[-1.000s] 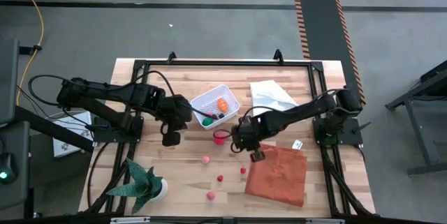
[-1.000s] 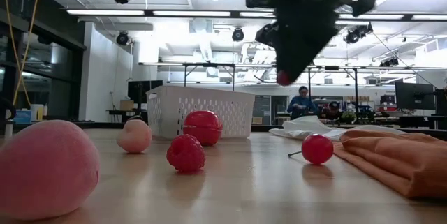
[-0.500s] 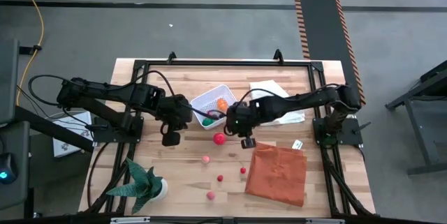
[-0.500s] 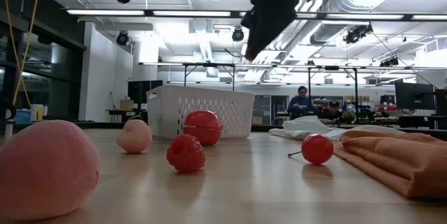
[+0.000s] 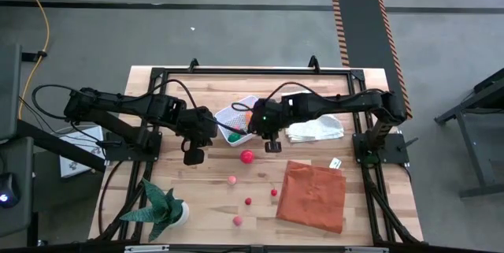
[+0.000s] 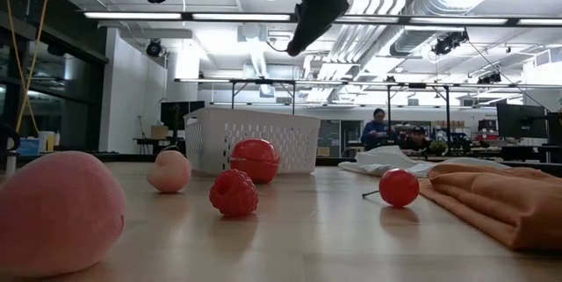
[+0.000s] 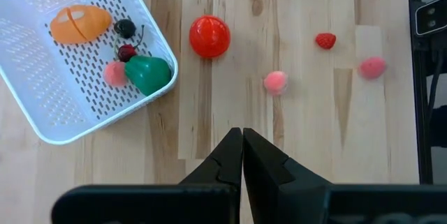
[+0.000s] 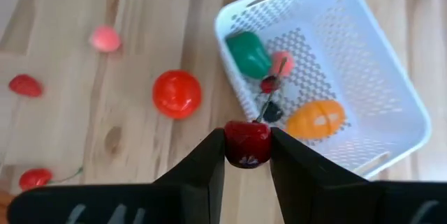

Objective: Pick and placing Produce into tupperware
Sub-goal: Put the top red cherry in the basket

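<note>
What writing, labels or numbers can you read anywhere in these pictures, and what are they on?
No text can be read in any view.
A small white tag lies on the table beside the orange cloth: too small to read.
The paper sheets off the table's left side: any print is too small to read.
The white tub, the toy produce and both arms show no legible markings.

Orange cloth, white cloth and potted plant on table.
</note>
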`<state>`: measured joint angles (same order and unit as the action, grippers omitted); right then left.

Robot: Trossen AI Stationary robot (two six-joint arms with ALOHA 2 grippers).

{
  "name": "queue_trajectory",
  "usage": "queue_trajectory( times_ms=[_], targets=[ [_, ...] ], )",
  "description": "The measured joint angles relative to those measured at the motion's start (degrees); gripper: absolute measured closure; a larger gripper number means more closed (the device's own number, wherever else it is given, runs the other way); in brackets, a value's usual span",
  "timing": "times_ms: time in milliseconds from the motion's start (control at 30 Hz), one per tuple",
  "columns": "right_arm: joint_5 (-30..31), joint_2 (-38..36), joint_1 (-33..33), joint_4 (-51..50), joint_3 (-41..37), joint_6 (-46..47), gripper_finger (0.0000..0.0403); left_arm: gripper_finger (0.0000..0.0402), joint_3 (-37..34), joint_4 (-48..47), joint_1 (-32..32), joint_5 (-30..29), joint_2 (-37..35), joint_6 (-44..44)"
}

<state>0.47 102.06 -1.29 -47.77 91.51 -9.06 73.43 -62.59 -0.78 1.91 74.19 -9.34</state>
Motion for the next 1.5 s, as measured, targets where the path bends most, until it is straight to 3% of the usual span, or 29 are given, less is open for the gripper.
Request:
queue_trajectory(
  times_ms=[633, 1500],
  targets=[
    [-0.01, 0.04, -5.75, 3.38, 1.55, 0.0, 0.0318, 0.0399, 0.0, -0.02, 0.0, 0.02, 0.0, -1.62],
    [-2.35, 2.77, -8.57, 14.89, 1.53, 2.77, 0.0318, 0.0399, 0.02, 3.89, 0.02, 0.0, 0.0, -3.04]
  ],
)
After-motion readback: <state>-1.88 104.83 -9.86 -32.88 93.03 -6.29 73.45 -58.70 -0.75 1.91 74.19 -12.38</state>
